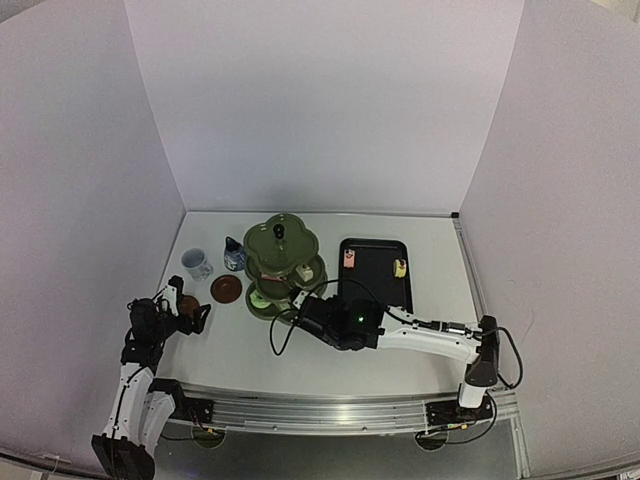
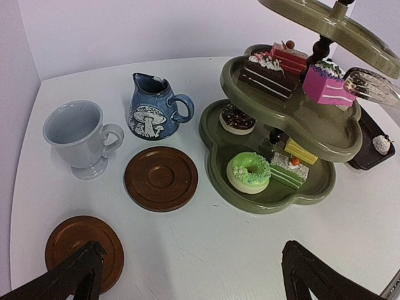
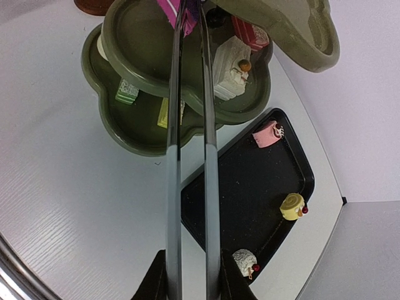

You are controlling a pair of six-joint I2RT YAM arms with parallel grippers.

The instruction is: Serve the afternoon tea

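Note:
The dark green three-tier stand point(image 1: 262, 245) stands mid-table. On its tiers lie small cakes, among them a green doughnut point(image 2: 249, 172) and a pink slice point(image 2: 325, 84). Left of the stand are the blue-and-white pot point(image 2: 152, 109), the white mug point(image 2: 75, 134) and two brown coasters point(image 2: 160, 178) point(image 2: 78, 247). My left gripper point(image 2: 194, 281) hovers open above the table beside the nearer coaster, holding nothing. My right gripper point(image 3: 192, 275) is shut on metal tongs point(image 3: 190, 125). The tongs' tips reach the pink slice point(image 3: 172, 9) on the middle tier.
A black rectangular tray point(image 3: 250, 187) lies right of the stand point(image 3: 107, 34). It carries a pink cake point(image 3: 269, 133), a yellow roll point(image 3: 292, 206) and a white cake point(image 3: 245, 262). White walls enclose the table on three sides.

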